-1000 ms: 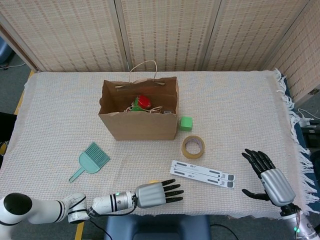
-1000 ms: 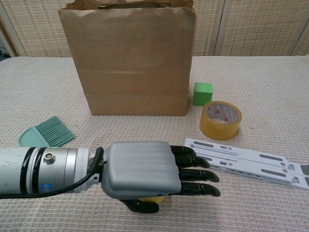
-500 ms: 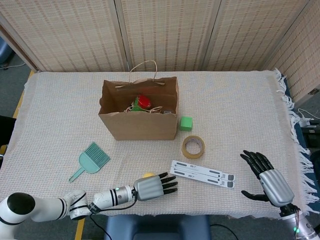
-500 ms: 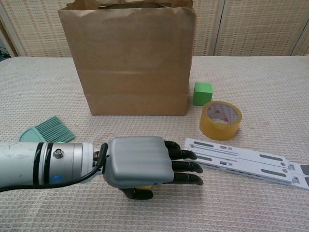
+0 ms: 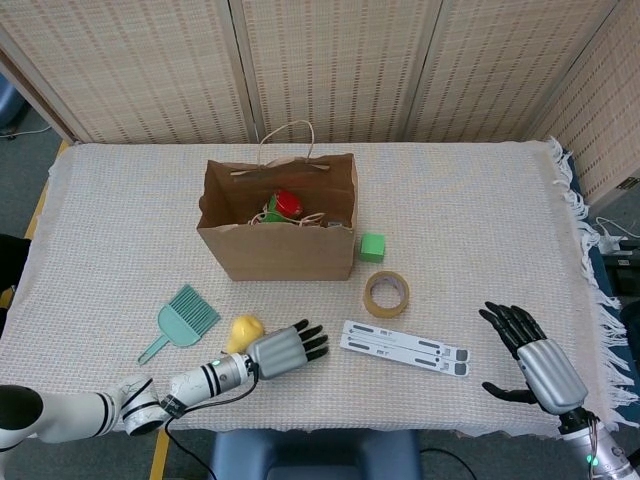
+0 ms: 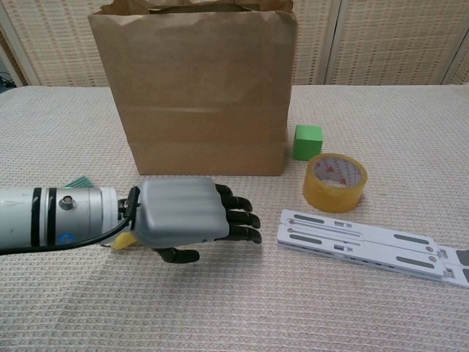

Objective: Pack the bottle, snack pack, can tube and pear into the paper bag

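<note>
Left hand palm down, fingers extended, low over desk. Right hand open, fingers spread.

Cloth-covered table: bag, tape, brush.

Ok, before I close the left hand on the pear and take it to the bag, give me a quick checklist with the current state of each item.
1. Pear reachable: ok, it lies on the cloth right beside the left hand.
2. Grip on the pear: not ok, the fingers are stretched out and nothing is held.
3. Contact with the pear: cannot tell, the hand hides most of it in the chest view.
4. Paper bag upright and open: ok, its mouth faces up with items already inside.
5. Path to the bag: ok, only the green brush lies nearby, off to the side.
6. Right hand out of the way: ok, open at the right table edge.
</note>
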